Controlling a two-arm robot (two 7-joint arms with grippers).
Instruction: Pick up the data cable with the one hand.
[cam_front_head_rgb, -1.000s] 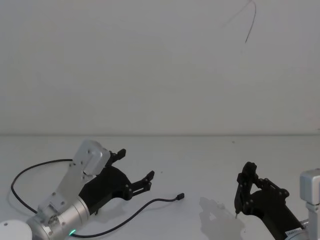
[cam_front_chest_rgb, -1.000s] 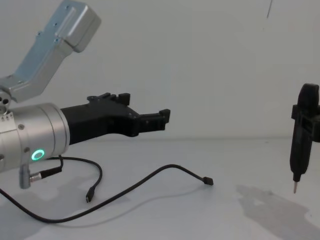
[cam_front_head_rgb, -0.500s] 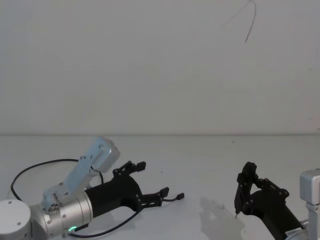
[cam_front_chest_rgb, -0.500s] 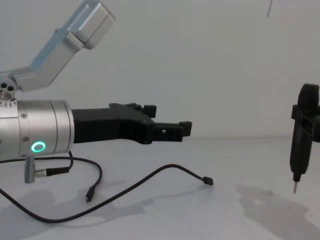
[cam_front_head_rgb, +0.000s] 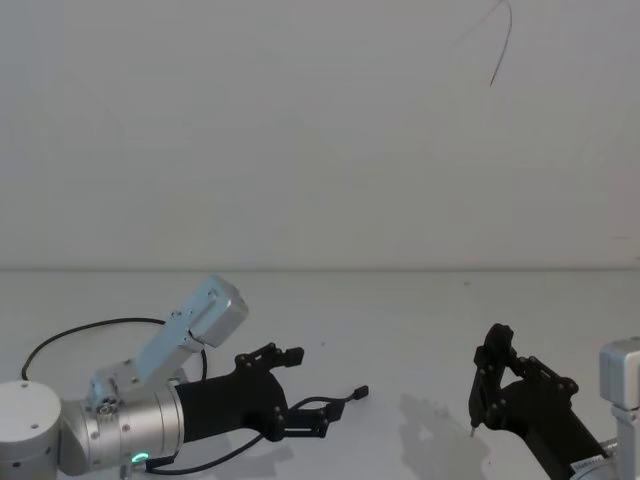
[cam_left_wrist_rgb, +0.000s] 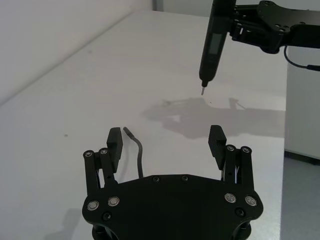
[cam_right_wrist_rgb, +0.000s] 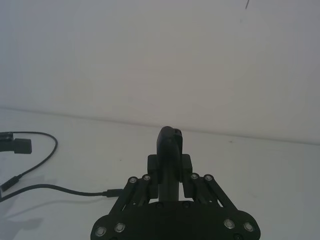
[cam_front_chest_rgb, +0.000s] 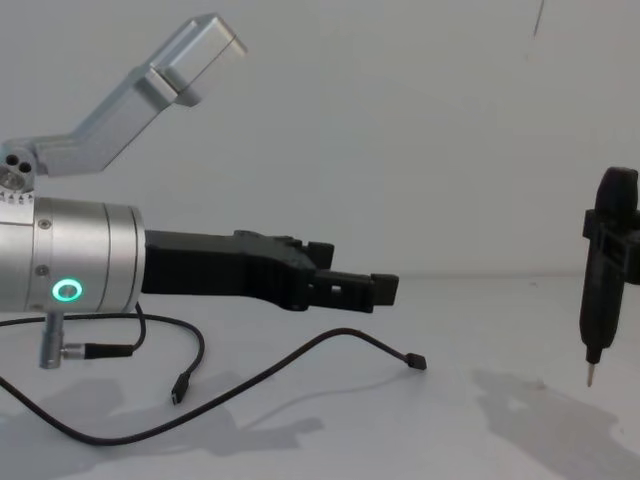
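White surface, bare apart from the cable. The left arm's silver cylinder, green ring lit, reaches in low from the left. The left pincer is released, jaws spread wide, hovering above the surface over the cable's right-hand stretch, not touching it. The right pincer sits at the right, well apart, clenched on a slim black tool whose pale tip points down, clear of the surface. The data cable lies loose on the surface, one plug just ahead of the left pincer's jaws.
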